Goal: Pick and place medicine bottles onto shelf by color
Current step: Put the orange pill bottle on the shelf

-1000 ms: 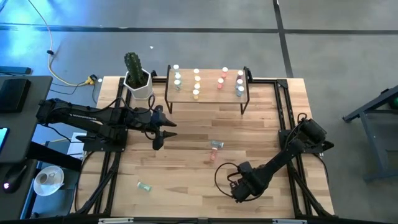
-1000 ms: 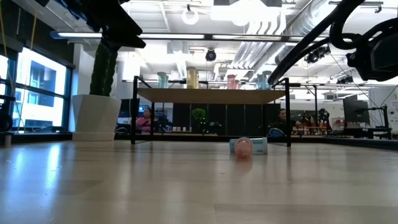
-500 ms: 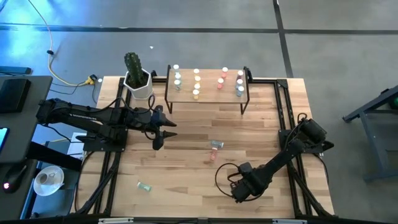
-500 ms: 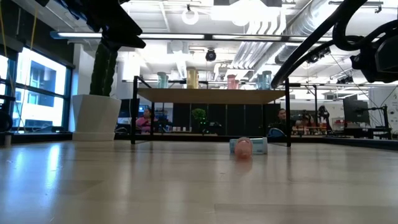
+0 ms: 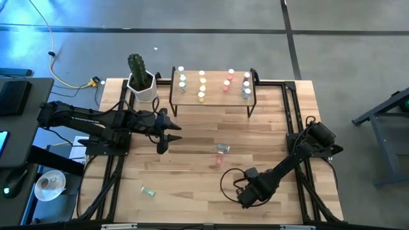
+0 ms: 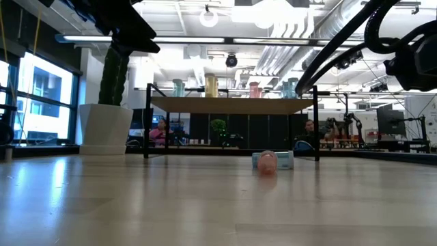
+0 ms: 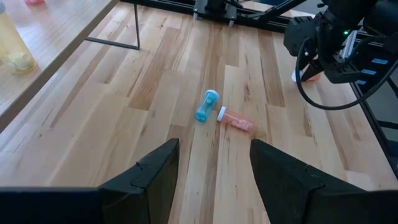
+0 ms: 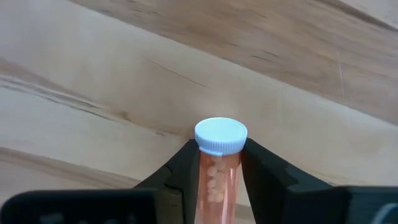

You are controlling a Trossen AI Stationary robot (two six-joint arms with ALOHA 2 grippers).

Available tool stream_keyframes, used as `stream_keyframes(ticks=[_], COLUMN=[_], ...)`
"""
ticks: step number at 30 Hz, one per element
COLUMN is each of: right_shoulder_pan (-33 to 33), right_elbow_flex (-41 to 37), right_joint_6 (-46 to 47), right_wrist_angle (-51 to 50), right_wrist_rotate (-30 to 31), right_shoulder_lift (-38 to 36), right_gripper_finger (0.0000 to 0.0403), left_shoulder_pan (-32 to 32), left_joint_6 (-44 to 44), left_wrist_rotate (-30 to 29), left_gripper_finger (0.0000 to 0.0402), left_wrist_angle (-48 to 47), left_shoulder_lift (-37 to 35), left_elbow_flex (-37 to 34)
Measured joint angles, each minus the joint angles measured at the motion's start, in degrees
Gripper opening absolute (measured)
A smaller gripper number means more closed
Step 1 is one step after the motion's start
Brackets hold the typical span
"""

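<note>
Little had moved since the earlier frames: only the right arm's cable loop and wrist had shifted slightly at the near right of the table (image 5: pixel 192 191), while the left arm, the loose bottles and the shelf (image 5: pixel 213 96) had stayed put. The right gripper (image 8: pixel 219 163) had closed on a pink-red bottle (image 8: pixel 218 180) with a white cap, the bottle standing between its two fingers (image 8: pixel 183 168) with the cap just beyond their tips. The left gripper (image 7: pixel 214 171) hung above the left part of the table, its jaws apart and empty. Ahead of those jaws a blue bottle (image 7: pixel 206 106) and a pink bottle (image 7: pixel 236 121) lay on their sides, at right angles and almost touching. A green bottle (image 5: pixel 148 191) lay alone, well apart from both grippers.
</note>
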Motion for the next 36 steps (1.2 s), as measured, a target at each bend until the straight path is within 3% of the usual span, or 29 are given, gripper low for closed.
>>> stream_keyframes(ticks=[4, 10, 17, 30, 36], right_shoulder_pan=[0.0, -1.8, -5.2, -10.3, -13.1], right_elbow_flex=[0.0, 2.8, 6.2, 6.2, -0.9], right_joint_6=[-3.0, -10.2, -21.9, -50.3, -49.9], right_wrist_angle=[-0.1, -0.2, -0.7, -2.1, -2.9], right_wrist_rotate=[0.6, 8.8, 26.5, 65.4, 77.7], right_shoulder_lift=[0.0, 0.0, -2.4, -18.9, -25.4], right_gripper_finger=[0.0094, 0.0094, 0.0093, 0.0093, 0.0093], left_shoulder_pan=[0.0, 0.1, 0.1, 0.1, 0.1], left_joint_6=[-0.1, -0.1, 0.0, 0.0, 0.9], left_wrist_rotate=[0.0, 0.0, 0.0, 0.0, 0.0], left_gripper_finger=[0.0188, 0.0188, 0.0188, 0.0188, 0.0188], left_wrist_angle=[0.0, 0.1, 0.2, 0.2, 0.2], left_shoulder_lift=[0.0, 0.0, 0.0, 0.0, 0.0], left_elbow_flex=[0.0, 0.0, 0.0, 0.0, 0.0])
